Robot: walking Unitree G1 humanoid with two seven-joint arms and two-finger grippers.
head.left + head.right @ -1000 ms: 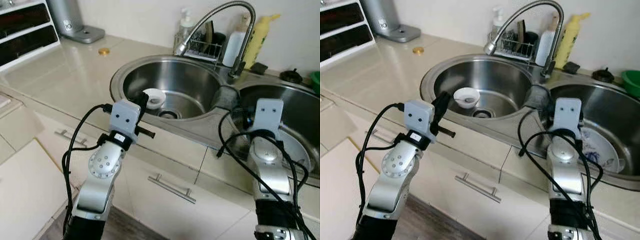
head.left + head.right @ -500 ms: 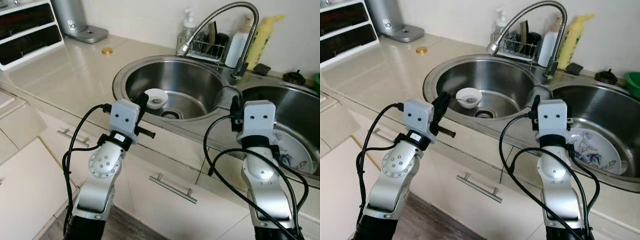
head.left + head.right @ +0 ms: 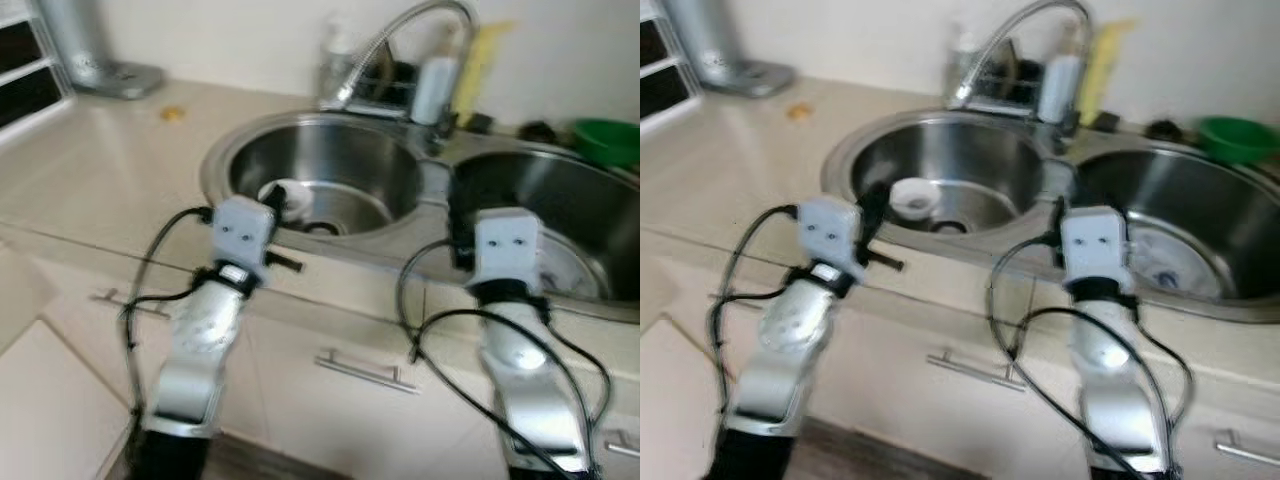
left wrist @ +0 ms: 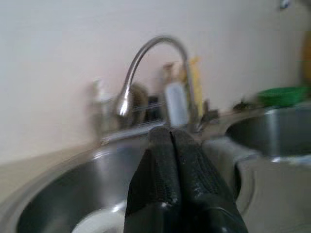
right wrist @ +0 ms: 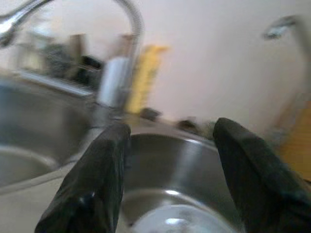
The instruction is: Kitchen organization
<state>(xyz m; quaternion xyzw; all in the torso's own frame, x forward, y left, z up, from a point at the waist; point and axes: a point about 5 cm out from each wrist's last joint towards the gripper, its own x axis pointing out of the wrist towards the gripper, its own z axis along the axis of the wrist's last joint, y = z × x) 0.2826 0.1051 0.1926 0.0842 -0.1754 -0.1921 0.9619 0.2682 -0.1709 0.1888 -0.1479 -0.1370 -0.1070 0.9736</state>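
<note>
A pale beige counter (image 3: 90, 190) fills the left and lower middle of the head views, all of it blurred, with cream cabinet doors (image 3: 350, 400) and their metal bar handles below its front edge. Set into the counter are two round steel basins: the left sink (image 3: 330, 170) at the centre of the frame and the right sink (image 3: 560, 200) running off the right edge. The left arm rises from the lower left, and its left gripper (image 4: 171, 138) sits at the near rim of the left sink with the jaws pressed together and holding nothing. The right arm rises from the lower right; the right gripper (image 5: 167, 133) reaches over the near rim of the right sink, its jaws spread wide with nothing between them. A patterned plate (image 3: 1165, 265) lies in the right sink just past that wrist, partly hidden by it. A small white bowl (image 3: 283, 194) sits on the floor of the left sink, close to the drain and just beyond the left gripper. A curved steel faucet (image 3: 400, 40) arches over the divide between the two basins at the top centre. Behind it stand a wire rack, a white bottle (image 3: 428, 88) and a yellow bottle (image 3: 478, 60). A green bowl (image 3: 605, 140) rests on the counter at the upper right, and a silver appliance base (image 3: 100, 70) at the upper left.
</note>
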